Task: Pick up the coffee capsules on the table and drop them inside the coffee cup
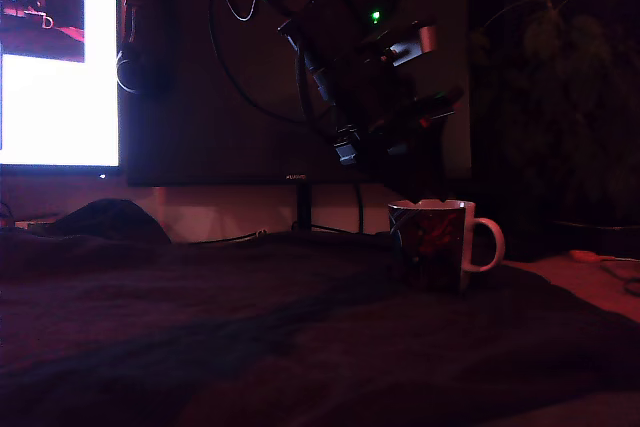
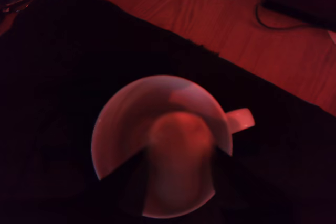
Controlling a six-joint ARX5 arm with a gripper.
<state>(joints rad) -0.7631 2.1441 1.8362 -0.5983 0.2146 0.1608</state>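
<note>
The arm hangs directly over the coffee cup (image 1: 432,244), which stands on the dark cloth of the worktop (image 1: 200,327) toward the exterior view's right, handle to that view's right. That's a drop position, I'd say. The hand (image 1: 425,127) is lost in shadow; it stands partly open, but I cannot tell whether it carries anything. From the wrist, the cup's mouth takes up the lower middle of the view, and dark shapes cut across its rim. No capsule shows clearly anywhere.
</note>
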